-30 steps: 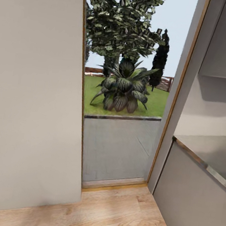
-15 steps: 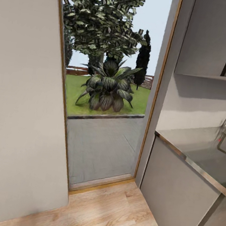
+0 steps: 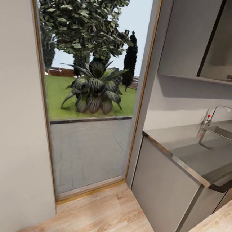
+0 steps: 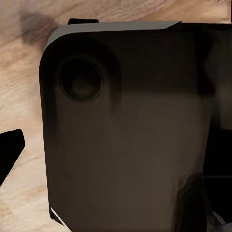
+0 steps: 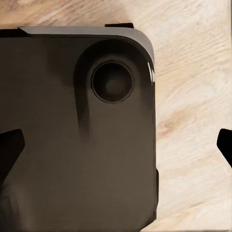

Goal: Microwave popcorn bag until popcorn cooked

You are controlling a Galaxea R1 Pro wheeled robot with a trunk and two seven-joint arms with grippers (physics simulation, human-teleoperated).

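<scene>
Meanwhile, the counter (image 3: 184,153) is sitting at right beside the doorway (image 3: 91,109); no popcorn bag is visible. Jaws: cannot tell. Turning too tightly risks clipping the counter's corner.

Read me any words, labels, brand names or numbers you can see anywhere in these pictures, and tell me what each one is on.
None: no readable text shows anywhere.
The grey countertop, the faucet and the cabinet fronts are unmarked.
The dark robot base seen from both wrist views carries no lettering.
</scene>
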